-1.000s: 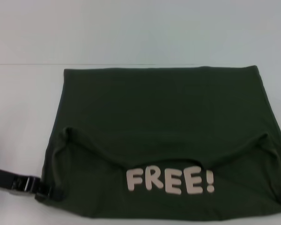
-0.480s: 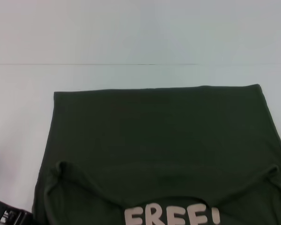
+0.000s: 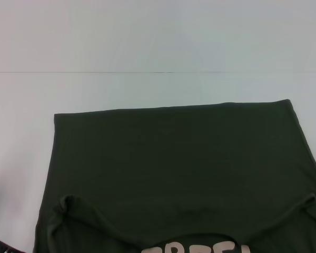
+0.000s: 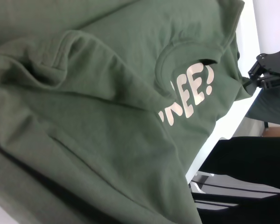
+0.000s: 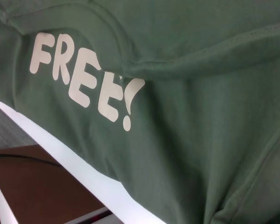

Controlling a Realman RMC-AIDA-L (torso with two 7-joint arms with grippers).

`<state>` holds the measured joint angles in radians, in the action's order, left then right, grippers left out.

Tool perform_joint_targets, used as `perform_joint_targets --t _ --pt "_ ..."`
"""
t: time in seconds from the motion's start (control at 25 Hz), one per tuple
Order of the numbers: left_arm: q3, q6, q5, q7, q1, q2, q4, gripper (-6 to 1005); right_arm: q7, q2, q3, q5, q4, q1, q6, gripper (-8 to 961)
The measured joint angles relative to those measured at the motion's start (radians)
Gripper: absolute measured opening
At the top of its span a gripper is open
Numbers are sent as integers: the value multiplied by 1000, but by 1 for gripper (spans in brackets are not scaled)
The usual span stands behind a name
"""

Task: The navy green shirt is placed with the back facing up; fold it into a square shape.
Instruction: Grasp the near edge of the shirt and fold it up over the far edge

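The navy green shirt [image 3: 179, 168] lies flat on the white table, its straight far edge across the middle of the head view. Its near part is folded over, so the neckline and the tops of the cream letters [image 3: 200, 249] show at the bottom edge. A dark sliver of my left arm [image 3: 0, 247] shows at the bottom left corner, beside the shirt's near left edge. The left wrist view has the cloth close up, with the "FREE!" lettering [image 4: 189, 93]. In it my right gripper [image 4: 252, 78] is farther off, pinching the shirt's edge. The right wrist view shows the lettering [image 5: 84, 84] too.
Bare white table [image 3: 147, 42] stretches beyond the shirt's far edge and along its left side. The table's near edge [image 5: 74, 163] runs just below the shirt in the right wrist view, with brown floor [image 5: 42, 191] past it.
The shirt has slid toward me: its far edge has dropped lower in the head view and the lettering has nearly left the bottom. The left gripper has gone almost out of view.
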<state>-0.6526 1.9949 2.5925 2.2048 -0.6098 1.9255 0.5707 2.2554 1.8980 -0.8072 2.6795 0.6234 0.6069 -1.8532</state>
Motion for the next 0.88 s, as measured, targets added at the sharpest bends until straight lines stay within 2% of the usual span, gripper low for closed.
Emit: perform_joint_targets --t 0.16,0.36,0.68,0.88 --pt "15 1 -4 -3 1 -5 13 42 -1 0 14 -4 6 -9 -2 39" --pt "114 15 -12 -17 -18 -15 20 42 -33 -5 132 -7 7 -6 -32 40" --pt "263 -16 -76 10 -52 -35 12 42 -16 -59 400 -40 -2 9 -28 40" --pt "359 -122 -139 50 -59 -44 10 42 34 -72 444 -128 -12 8 53 40"
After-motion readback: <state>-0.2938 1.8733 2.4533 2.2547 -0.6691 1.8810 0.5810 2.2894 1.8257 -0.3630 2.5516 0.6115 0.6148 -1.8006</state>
